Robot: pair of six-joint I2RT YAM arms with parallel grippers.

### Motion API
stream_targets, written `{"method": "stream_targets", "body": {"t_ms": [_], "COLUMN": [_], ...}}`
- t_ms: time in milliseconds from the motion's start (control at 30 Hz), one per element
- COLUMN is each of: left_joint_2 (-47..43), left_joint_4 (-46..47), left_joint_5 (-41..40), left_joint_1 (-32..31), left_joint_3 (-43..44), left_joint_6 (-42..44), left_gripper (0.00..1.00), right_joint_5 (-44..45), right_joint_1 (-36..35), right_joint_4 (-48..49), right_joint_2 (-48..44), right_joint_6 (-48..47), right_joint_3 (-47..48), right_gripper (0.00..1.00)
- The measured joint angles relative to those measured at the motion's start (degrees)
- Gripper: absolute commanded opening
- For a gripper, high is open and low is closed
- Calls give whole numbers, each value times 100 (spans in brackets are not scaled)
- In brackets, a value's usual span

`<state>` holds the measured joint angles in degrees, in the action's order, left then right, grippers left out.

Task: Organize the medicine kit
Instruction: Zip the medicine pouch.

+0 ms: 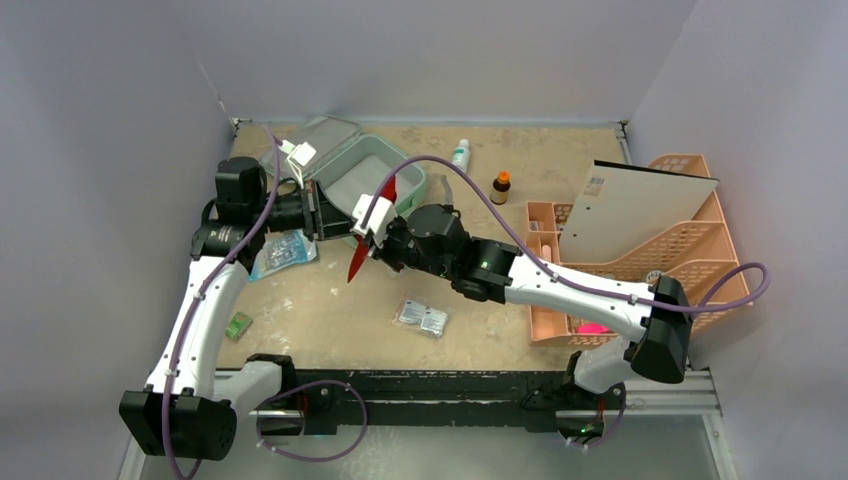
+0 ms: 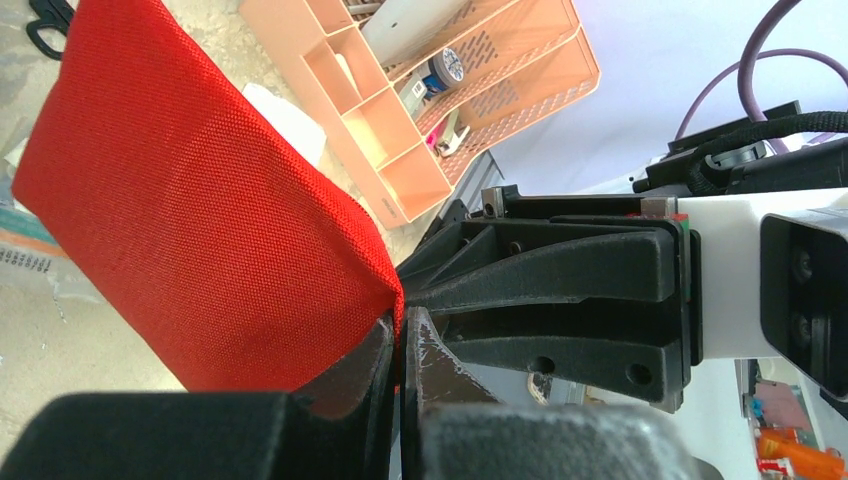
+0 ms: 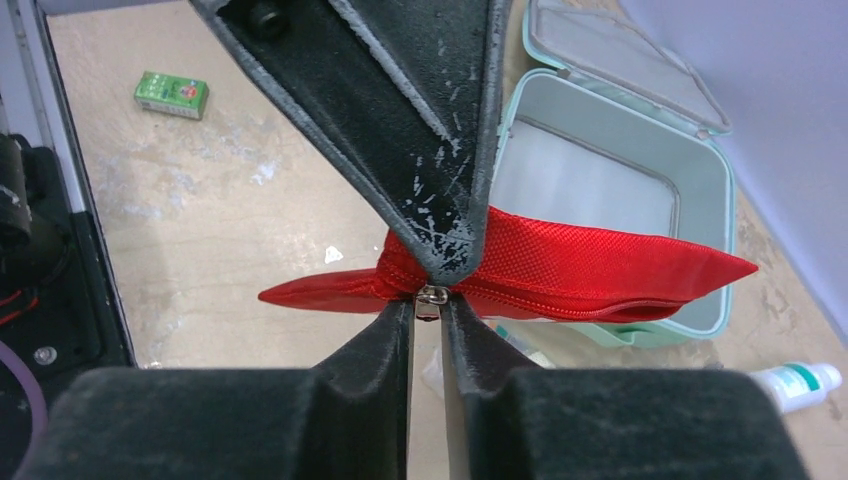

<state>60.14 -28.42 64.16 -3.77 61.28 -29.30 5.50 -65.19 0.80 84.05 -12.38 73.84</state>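
Behind red pouch (image 3: pixel 600 265), medicine kit (image 3: pixel 590 180) half-hidden.

Pouch (image 1: pixel 358 262) before medicine kit (image 1: pixel 375 170) (rack (image 1: pixel 690 240) right)

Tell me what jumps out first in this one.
A flat red fabric pouch hangs above the middle of the table, with the left hand clamped on one edge and the right hand pinching its zip pull. Just behind it the mint-green hinged plastic case sits open. A peach lattice plastic rack fills the right side.
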Motion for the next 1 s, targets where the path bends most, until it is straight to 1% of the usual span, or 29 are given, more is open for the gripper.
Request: {"method": "stream_targets", "body": {"t_ms": [33,67,433,700,1000], "left_joint_2": [0,0,-61,-118,-111], "left_joint_4": [-2,-7,-251,-361,-492], "left_joint_5": [0,-2,-50,-133,-179], "left_joint_1": [0,0,0,-2,-2], "left_joint_3": [2,2,13,111,120], "left_joint_6": [2,9,557,892,986], "left_gripper": [0,0,0,0,0], "right_joint_5": [11,37,116,-269,-487], "right_joint_1": [0,0,52,385,774], "right_joint_4": [20,55,278,378,380], "right_joint_2": [-2,-4,-22,-22,-11], "right_joint_6": [-17,-15,-20,256,398], "right_joint_3": [-13,-33,-219,-219,-219], "right_gripper": [1,0,0,0,0]}}
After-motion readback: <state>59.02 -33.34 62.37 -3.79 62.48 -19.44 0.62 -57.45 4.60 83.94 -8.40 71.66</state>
